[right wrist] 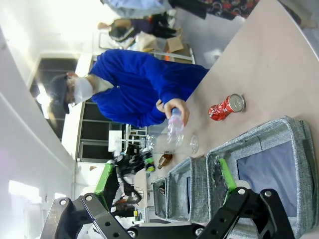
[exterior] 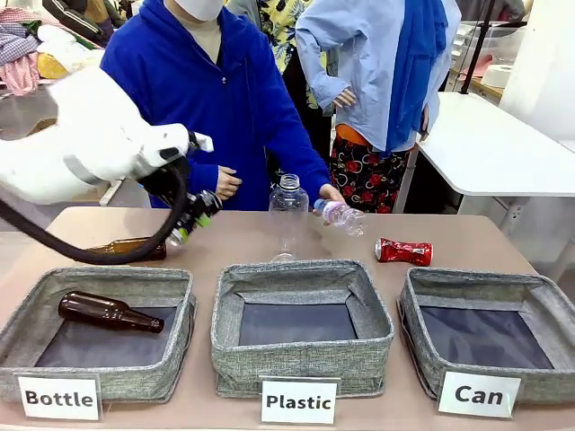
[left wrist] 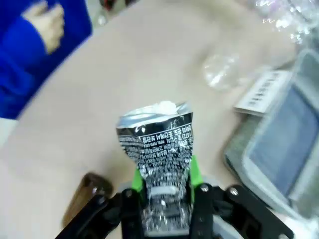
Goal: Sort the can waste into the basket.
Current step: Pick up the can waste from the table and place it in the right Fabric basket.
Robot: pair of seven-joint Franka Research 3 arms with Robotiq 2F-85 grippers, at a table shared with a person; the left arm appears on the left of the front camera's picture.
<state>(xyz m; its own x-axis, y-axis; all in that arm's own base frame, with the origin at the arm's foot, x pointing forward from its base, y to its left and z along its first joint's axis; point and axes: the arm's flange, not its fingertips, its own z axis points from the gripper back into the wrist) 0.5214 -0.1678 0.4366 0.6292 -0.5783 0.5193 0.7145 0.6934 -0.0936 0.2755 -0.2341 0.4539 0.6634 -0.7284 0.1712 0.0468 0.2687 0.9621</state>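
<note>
My left gripper (left wrist: pixel 166 177) clamped on black can (left wrist: pixel 157 139), above table's left. Carry high past middle bin (exterior: pixel 234 359) to Can basket (exterior: pixel 548 382) far right, let go low. Red can (exterior: pixel 403 251) lies just behind basket. My right gripper (right wrist: pixel 165 177) spread wide, empty.

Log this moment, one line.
left gripper: shut on black can | right gripper: open | red can: on table behind Can basket

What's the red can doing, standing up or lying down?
Lying down: the crushed red can rests on its side on the table, outside the Can basket.
</note>
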